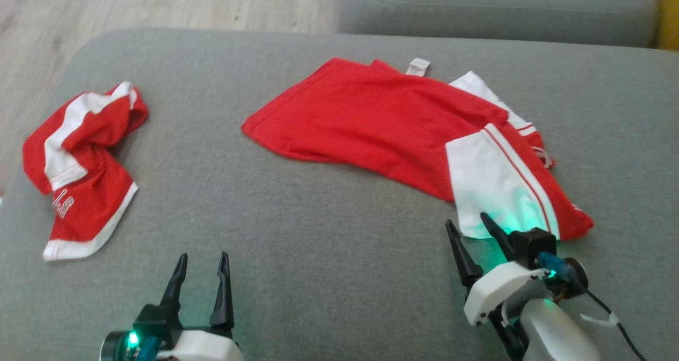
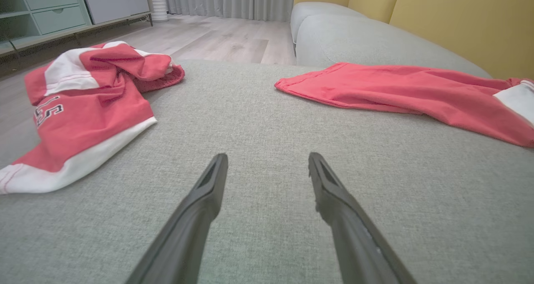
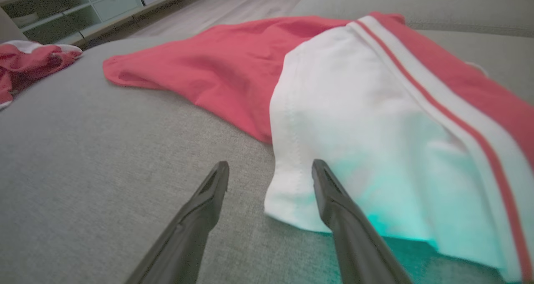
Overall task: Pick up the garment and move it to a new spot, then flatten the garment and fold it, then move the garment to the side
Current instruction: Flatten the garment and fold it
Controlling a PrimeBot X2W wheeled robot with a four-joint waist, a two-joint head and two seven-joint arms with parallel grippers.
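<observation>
The garment (image 1: 371, 117), red with a white striped panel (image 1: 493, 181), lies spread out on the grey sofa cushion (image 1: 318, 234), right of centre. My right gripper (image 1: 468, 220) is open at the panel's near corner. In the right wrist view, the right gripper (image 3: 271, 164) has that white corner (image 3: 288, 192) between its fingers, its right finger over the cloth, and the garment's red part (image 3: 217, 67) stretches away behind. My left gripper (image 1: 203, 256) stands open and empty over bare cushion. In the left wrist view, the left gripper (image 2: 268, 157) has the garment (image 2: 396, 88) far off to its right.
A second red and white garment (image 1: 79, 159) lies crumpled near the cushion's left edge (image 2: 91, 109). Beyond the cushion are wooden floor (image 1: 159, 0), another grey cushion (image 1: 493, 6), a yellow backrest (image 2: 459, 21) and a low cabinet (image 2: 41, 8).
</observation>
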